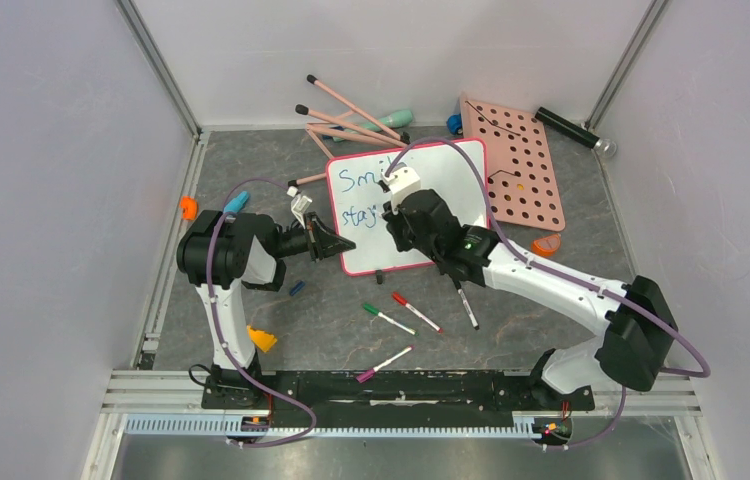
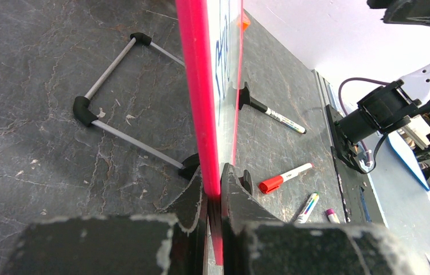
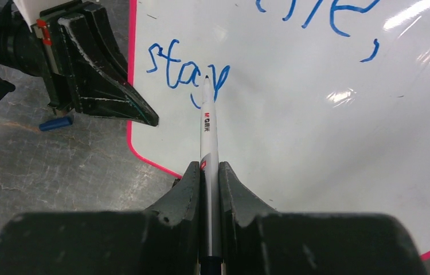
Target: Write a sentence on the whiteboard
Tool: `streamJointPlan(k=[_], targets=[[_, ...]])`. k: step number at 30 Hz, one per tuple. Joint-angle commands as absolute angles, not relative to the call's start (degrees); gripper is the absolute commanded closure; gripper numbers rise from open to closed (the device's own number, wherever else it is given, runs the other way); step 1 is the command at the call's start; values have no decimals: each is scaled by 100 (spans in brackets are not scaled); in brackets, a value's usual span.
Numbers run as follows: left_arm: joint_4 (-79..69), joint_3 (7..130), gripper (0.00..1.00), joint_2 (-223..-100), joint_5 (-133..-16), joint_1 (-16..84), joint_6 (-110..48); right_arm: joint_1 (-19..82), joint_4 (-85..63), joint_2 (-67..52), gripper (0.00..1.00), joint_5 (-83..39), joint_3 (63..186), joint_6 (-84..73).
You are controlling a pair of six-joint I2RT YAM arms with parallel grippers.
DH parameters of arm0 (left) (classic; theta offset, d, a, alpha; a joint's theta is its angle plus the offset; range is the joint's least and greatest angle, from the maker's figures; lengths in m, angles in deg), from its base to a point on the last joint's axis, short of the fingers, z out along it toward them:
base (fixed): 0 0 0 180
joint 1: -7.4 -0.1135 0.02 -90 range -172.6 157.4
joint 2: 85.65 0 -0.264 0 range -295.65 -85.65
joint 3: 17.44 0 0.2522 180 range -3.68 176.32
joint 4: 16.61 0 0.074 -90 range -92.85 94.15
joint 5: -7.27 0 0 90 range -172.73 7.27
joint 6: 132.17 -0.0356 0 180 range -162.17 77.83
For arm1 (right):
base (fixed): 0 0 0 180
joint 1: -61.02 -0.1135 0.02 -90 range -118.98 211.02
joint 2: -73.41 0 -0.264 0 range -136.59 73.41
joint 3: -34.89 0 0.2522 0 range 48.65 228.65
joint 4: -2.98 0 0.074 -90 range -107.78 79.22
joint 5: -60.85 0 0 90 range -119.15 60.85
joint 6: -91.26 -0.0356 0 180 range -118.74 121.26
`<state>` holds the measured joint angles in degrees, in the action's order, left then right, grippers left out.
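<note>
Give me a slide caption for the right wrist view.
Right gripper holds marker at "stay" on the whiteboard; left gripper clamps its edge.

Top view: the right arm (image 1: 431, 225) lies over the middle of the whiteboard (image 1: 456, 175) and covers the ends of both lines of the sentence (image 1: 356, 182); only "Smi" and "stay" can be read. Right wrist view: the upper line is cut by the top edge. The rear of the marker (image 3: 207, 123) is hidden between the fingers of the right tool (image 3: 210, 172), and its barrel print is large enough to read. Left wrist view: the board is seen edge-on, its writing foreshortened beyond reading and its near rim hidden inside the left tool (image 2: 214, 186).
</note>
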<state>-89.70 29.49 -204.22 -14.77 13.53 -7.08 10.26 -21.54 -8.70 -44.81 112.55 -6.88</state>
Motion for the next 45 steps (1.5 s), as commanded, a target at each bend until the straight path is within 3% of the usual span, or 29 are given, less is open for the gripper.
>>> streamJointPlan(k=[1,27,45], targets=[[-9206,2927,98,-20743,-1822,1302,-2153,1048,-2178,-836,100,-4889,11289,-564],[-9208,2922,98,-20742,-1813,1304,-2148,1149,-1540,-183,100,-5208,10399,-662],[-9208,2928,98,-20745,-1809,1306,-2145,1220,-1903,-688,100,-5314,11187,-222]])
